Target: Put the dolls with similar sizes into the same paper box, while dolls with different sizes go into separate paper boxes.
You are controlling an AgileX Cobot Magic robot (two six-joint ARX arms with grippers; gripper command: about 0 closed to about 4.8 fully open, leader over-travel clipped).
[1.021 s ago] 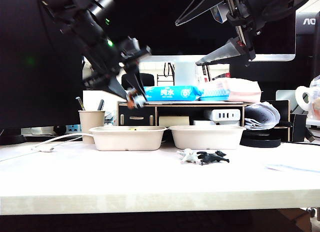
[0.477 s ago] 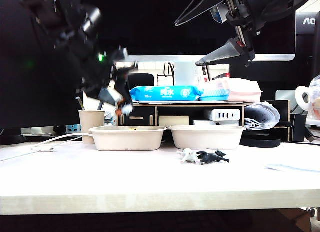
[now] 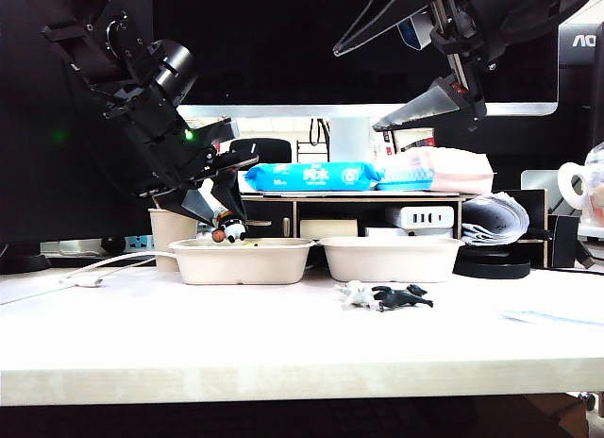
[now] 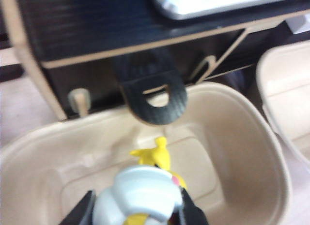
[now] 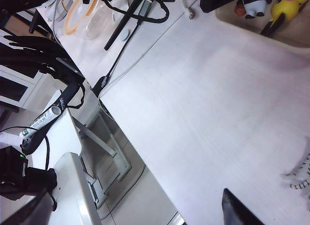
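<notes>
My left gripper [image 3: 229, 228] is shut on the light-blue-headed black-white doll [image 4: 140, 196], just above the left paper box [image 3: 241, 262]. The yellow black-eared doll [image 4: 157, 157] lies inside that box [image 4: 242, 118]. The right paper box [image 3: 392, 259] stands beside it, and its inside is hidden from the exterior view. In front of it, a tiny whitish doll [image 3: 354, 293] and a tiny black doll [image 3: 403, 297] lie on the table. My right gripper [image 3: 396, 65] hangs high at the upper right, open and holding nothing. The right wrist view shows its dark fingertip [image 5: 237, 213], the held doll [image 5: 254, 4] and the yellow doll [image 5: 286, 7].
A beige pen cup [image 3: 172, 232] stands left of the boxes. Behind them is a wooden shelf with a blue wipes pack [image 3: 316, 176]. A white cable [image 3: 94, 268] lies on the table's left. A sheet of paper [image 3: 557, 317] lies at the right.
My left gripper has come down and to the left with the doll, from shelf height to just over the left box. The right arm has stayed put.
</notes>
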